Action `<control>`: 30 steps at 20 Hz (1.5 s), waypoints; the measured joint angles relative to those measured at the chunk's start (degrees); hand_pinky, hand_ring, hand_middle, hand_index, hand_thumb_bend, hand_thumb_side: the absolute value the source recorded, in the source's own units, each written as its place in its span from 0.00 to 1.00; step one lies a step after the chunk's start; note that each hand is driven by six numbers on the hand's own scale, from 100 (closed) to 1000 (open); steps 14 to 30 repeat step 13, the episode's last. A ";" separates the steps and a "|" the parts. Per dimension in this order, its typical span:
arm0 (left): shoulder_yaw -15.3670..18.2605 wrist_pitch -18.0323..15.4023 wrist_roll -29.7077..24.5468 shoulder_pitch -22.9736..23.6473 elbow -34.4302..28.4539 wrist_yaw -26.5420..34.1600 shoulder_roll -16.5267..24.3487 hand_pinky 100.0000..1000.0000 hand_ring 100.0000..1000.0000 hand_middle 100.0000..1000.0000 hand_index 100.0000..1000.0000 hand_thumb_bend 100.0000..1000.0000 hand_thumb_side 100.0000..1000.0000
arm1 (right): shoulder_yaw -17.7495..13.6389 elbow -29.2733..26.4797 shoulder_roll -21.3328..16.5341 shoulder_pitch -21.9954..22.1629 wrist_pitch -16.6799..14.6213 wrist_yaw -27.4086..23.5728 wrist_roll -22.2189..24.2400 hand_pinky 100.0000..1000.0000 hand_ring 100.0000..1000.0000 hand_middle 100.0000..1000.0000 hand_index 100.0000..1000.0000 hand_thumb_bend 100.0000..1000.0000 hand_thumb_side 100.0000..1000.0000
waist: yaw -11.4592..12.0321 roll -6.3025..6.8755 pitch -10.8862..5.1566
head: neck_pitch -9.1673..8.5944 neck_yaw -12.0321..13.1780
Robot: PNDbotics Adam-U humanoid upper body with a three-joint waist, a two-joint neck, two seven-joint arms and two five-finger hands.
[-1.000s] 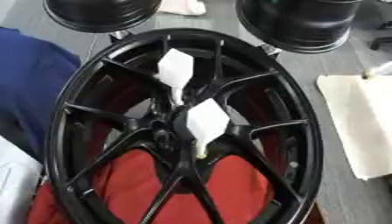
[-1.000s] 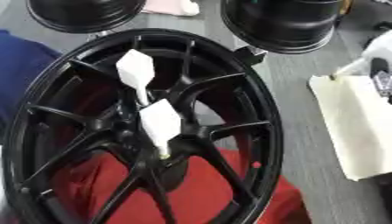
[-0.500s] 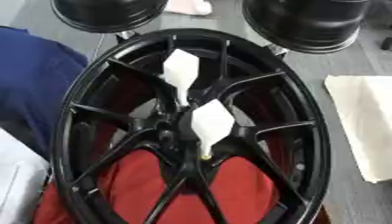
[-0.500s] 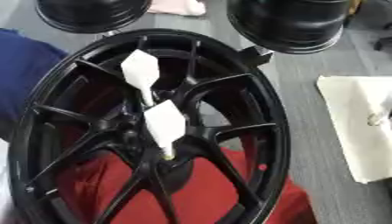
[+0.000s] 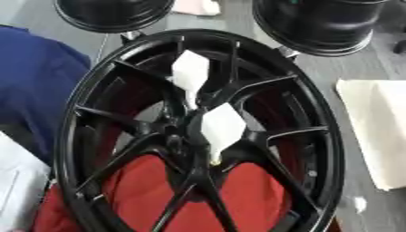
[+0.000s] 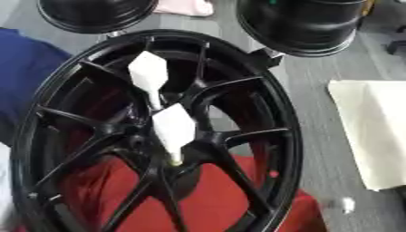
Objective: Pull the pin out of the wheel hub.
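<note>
We look down on a black spoked wheel that fills most of the view, lying over red cloth, with blue cloth to its left. Two white diamond-shaped tags stand up from the wheel: one over a far spoke, the other at the hub. The near tag narrows to a thin stem with a yellowish tip seated at the hub, and we take this to be the pin. Neither robot hand appears in either view, so we cannot say how their fingers stand or whether they carry anything. We judge the pin light and thin, the tag flat and likely bendable, so a pinch low on the stem, close to the hub, seems safer than pulling the tag. The wheel looks heavy and rigid and should stay put. Two other dark wheel rims sit beyond the wheel. A pale sheet lies to the right.
</note>
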 measured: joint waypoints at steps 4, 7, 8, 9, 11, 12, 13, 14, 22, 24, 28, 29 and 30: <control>-0.12 -0.04 -0.08 -0.09 0.00 0.00 0.00 0.62 0.73 0.54 0.64 0.00 0.66 | 2.17 -0.09 -0.90 -1.42 -7.29 -4.43 -0.56 0.84 0.67 0.63 0.78 0.00 0.47 | 0.21 -0.06 0.00 | 0.00 -0.01; -0.15 -0.06 -0.24 -0.23 0.00 0.03 0.00 0.62 0.73 0.54 0.64 0.00 0.66 | 4.30 -0.09 -1.44 -2.88 -12.36 -7.52 0.70 0.84 0.66 0.61 0.76 0.00 0.47 | 0.46 -0.30 -0.01 | 0.00 -0.03; -0.16 -0.02 -0.32 -0.33 0.00 0.07 0.00 0.62 0.73 0.54 0.64 0.00 0.67 | 4.99 -0.09 -1.65 -3.51 -13.73 -8.42 1.31 0.83 0.65 0.61 0.75 0.00 0.48 | 0.51 -0.37 -0.02 | 0.00 -0.05; -0.17 0.02 -0.40 -0.44 0.00 0.15 0.00 0.62 0.73 0.54 0.64 0.00 0.66 | 5.64 -0.10 -1.78 -4.19 -14.93 -9.37 1.95 0.83 0.64 0.60 0.74 0.00 0.48 | 0.59 -0.40 -0.02 | 0.00 -0.07; -0.24 0.03 -0.55 -0.51 0.00 0.29 0.00 0.62 0.73 0.54 0.64 0.00 0.66 | 6.79 -0.10 -2.10 -5.55 -16.51 -10.97 3.21 0.82 0.61 0.58 0.73 0.00 0.48 | 0.75 -0.38 -0.02 | 0.00 -0.11; -0.35 0.04 -0.59 -0.54 0.00 0.38 0.00 0.62 0.73 0.54 0.64 0.00 0.66 | 7.29 -0.10 -2.17 -6.19 -16.85 -11.64 3.83 0.82 0.61 0.57 0.73 0.00 0.48 | 0.78 -0.39 -0.02 | 0.00 -0.13; -0.48 0.07 -0.65 -0.59 0.00 0.45 0.00 0.62 0.73 0.55 0.64 0.00 0.66 | 7.76 -0.10 -2.23 -6.77 -17.03 -12.45 4.50 0.82 0.61 0.58 0.73 0.00 0.48 | 0.83 -0.39 -0.02 | 0.00 -0.16; -0.48 0.07 -0.65 -0.59 0.00 0.45 0.00 0.62 0.73 0.55 0.64 0.00 0.66 | 7.76 -0.10 -2.23 -6.77 -17.03 -12.45 4.50 0.82 0.61 0.58 0.73 0.00 0.48 | 0.83 -0.39 -0.02 | 0.00 -0.16; -0.48 0.07 -0.65 -0.59 0.00 0.45 0.00 0.62 0.73 0.55 0.64 0.00 0.66 | 7.76 -0.10 -2.23 -6.77 -17.03 -12.45 4.50 0.82 0.61 0.58 0.73 0.00 0.48 | 0.83 -0.39 -0.02 | 0.00 -0.16; -0.48 0.07 -0.65 -0.59 0.00 0.45 0.00 0.62 0.73 0.55 0.64 0.00 0.66 | 7.76 -0.10 -2.23 -6.77 -17.03 -12.45 4.50 0.82 0.61 0.58 0.73 0.00 0.48 | 0.83 -0.39 -0.02 | 0.00 -0.16; -0.48 0.07 -0.65 -0.59 0.00 0.45 0.00 0.62 0.73 0.55 0.64 0.00 0.66 | 7.76 -0.10 -2.23 -6.77 -17.03 -12.45 4.50 0.82 0.61 0.58 0.73 0.00 0.48 | 0.83 -0.39 -0.02 | 0.00 -0.16; -0.48 0.07 -0.65 -0.59 0.00 0.45 0.00 0.62 0.73 0.55 0.64 0.00 0.66 | 7.76 -0.10 -2.23 -6.77 -17.03 -12.45 4.50 0.82 0.61 0.58 0.73 0.00 0.48 | 0.83 -0.39 -0.02 | 0.00 -0.16; -0.48 0.07 -0.65 -0.59 0.00 0.45 0.00 0.62 0.73 0.55 0.64 0.00 0.66 | 7.76 -0.10 -2.23 -6.77 -17.03 -12.45 4.50 0.82 0.61 0.58 0.73 0.00 0.48 | 0.83 -0.39 -0.02 | 0.00 -0.16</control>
